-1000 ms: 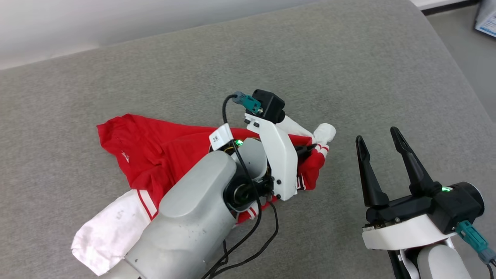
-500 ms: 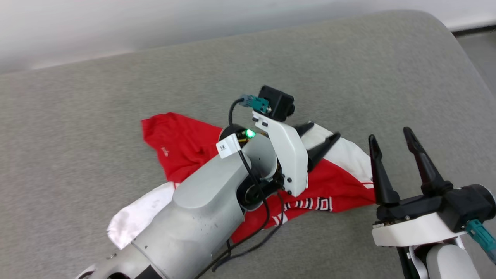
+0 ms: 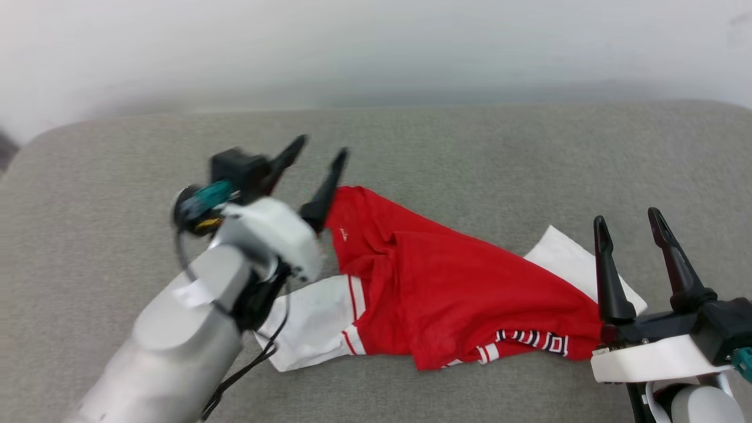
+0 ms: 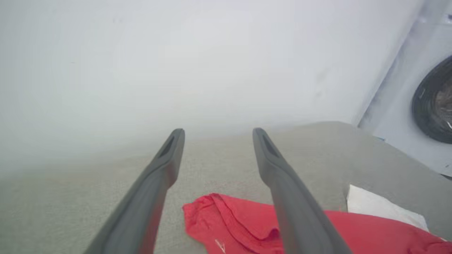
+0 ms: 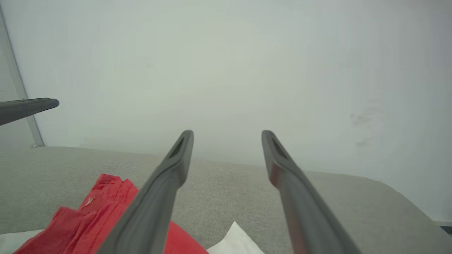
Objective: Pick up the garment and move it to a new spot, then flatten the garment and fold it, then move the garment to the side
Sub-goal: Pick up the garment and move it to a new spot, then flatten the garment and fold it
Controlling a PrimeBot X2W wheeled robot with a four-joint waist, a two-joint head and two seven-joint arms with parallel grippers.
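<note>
My left tool (image 3: 322,145) stands open with nothing between its fingers, high up beside the crumpled red end of the garment (image 3: 458,282). The garment lies stretched across the middle of the grey surface (image 3: 470,147), one white sleeve toward the near edge, the other toward the right edge. My right tool (image 3: 626,216) is open and empty too, by that right-hand sleeve.

Left forearm (image 3: 176,346): showing a smooth silver-grey shell and a small white label (image 3: 191,294).
Left wrist: carrying a white bracket (image 3: 276,232), a teal connector (image 3: 205,198) and a trailing black cable (image 3: 244,370).
End effectors: left end effector (image 3: 322,145) and right end effector (image 3: 627,216) each bearing two long, dark, tapering fingers (image 3: 608,276).
</note>
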